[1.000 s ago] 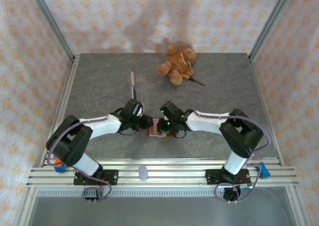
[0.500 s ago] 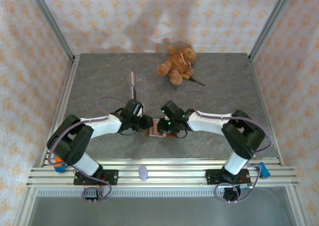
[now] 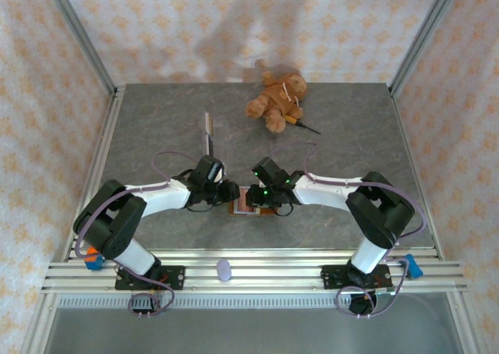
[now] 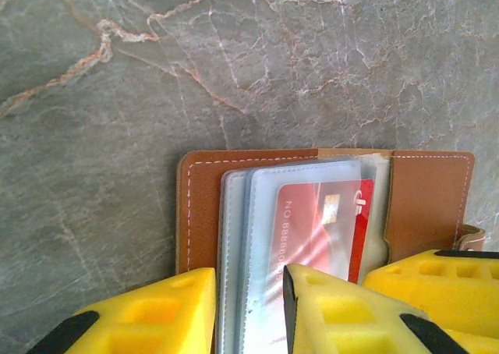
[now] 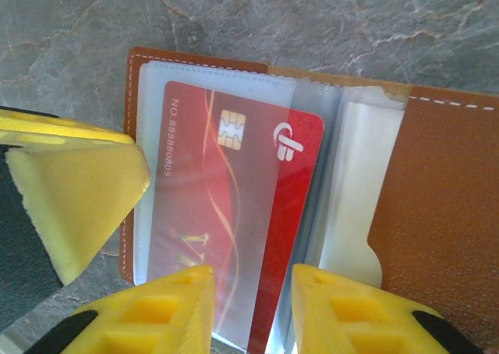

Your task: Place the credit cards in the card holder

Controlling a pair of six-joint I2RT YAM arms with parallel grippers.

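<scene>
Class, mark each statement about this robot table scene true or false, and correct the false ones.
1. The red card sits partly inside a clear sleeve of the card holder. True.
2. The card holder is folded shut. False: it lies open on the table.
3. The teddy bear lies at the far side of the table, apart from the card holder. True.
4. The red card has no chip. False: a gold chip shows on its face.
</scene>
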